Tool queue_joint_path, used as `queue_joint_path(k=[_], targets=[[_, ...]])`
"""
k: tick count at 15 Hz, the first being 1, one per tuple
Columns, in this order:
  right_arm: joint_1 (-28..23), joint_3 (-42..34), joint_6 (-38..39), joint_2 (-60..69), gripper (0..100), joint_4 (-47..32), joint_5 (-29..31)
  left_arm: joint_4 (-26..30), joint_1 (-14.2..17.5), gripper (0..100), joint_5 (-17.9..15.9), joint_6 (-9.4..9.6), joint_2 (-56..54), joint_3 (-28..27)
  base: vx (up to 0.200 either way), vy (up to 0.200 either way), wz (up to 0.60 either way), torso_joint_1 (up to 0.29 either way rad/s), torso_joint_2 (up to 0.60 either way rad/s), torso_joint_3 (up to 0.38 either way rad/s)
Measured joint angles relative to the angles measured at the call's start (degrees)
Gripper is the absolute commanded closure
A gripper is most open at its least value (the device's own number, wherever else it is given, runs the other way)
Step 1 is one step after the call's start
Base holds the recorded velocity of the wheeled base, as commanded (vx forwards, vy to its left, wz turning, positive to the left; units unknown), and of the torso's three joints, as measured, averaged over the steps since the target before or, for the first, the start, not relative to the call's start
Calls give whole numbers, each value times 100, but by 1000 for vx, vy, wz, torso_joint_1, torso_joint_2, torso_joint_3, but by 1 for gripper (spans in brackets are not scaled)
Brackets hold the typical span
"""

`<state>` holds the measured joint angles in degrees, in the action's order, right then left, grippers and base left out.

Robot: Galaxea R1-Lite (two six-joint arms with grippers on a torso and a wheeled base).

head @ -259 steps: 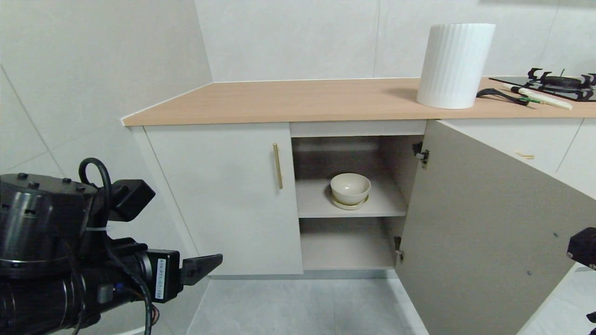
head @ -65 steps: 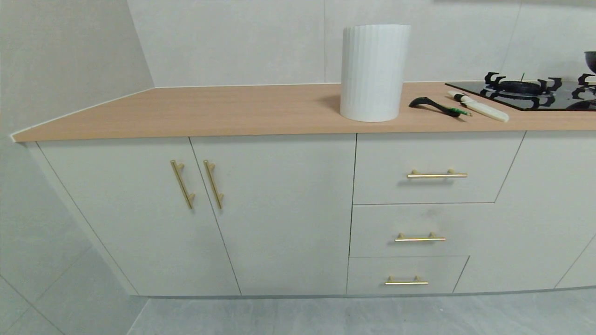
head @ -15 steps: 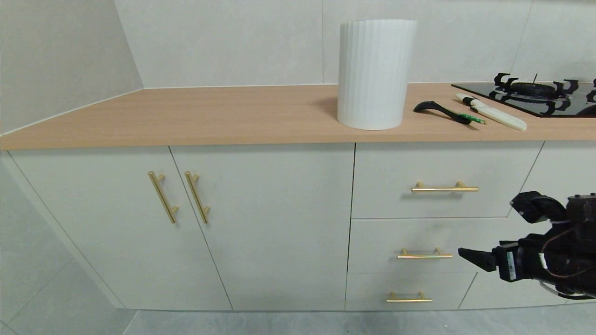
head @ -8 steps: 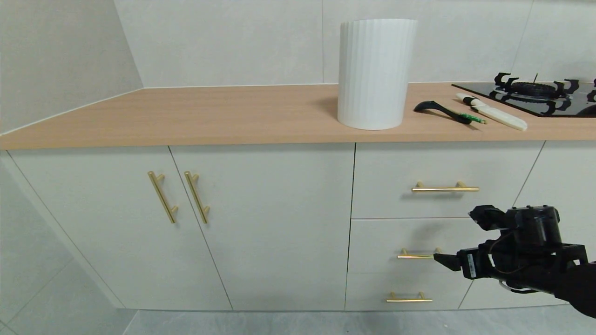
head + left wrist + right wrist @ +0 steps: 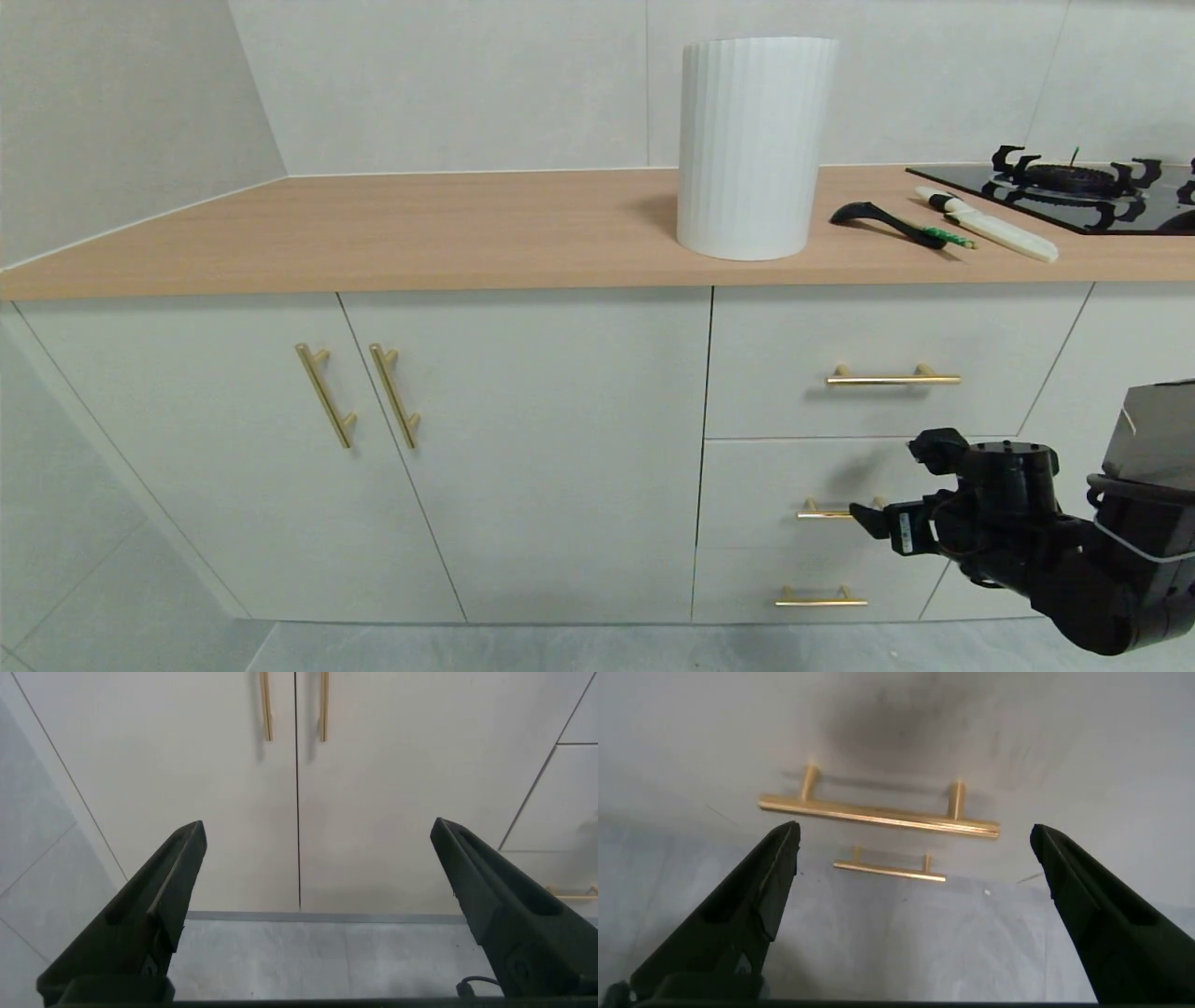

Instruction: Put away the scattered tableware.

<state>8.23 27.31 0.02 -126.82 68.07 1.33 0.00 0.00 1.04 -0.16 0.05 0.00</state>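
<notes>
A black spoon with a green handle end (image 5: 887,224) and a white knife (image 5: 990,235) lie on the wooden countertop (image 5: 420,229), right of a tall white ribbed canister (image 5: 752,149). My right gripper (image 5: 864,518) is low in front of the drawer stack, its tip right by the middle drawer's gold handle (image 5: 826,511). In the right wrist view the gripper (image 5: 915,835) is open, with that handle (image 5: 878,814) just ahead between the spread fingers, untouched. My left gripper (image 5: 318,826) is open and empty, facing the shut cupboard doors (image 5: 297,784).
Three drawers sit under the counter, with a top handle (image 5: 892,379) and a bottom handle (image 5: 820,601). Both cupboard doors (image 5: 373,448) on the left are shut. A black gas hob (image 5: 1074,187) lies at the far right. Grey floor tiles run below.
Over the last second my right gripper has moved left, up to the middle drawer handle. The cupboard that stood open with a bowl inside long before is now shut.
</notes>
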Motion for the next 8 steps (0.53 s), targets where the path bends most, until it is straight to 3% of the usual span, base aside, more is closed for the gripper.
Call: queue_joint_path(k=[8], targets=[[-2,444,277,-697,0,304,313,0,0,0,-2,0,0,-2,0,0,0,0,0,0]])
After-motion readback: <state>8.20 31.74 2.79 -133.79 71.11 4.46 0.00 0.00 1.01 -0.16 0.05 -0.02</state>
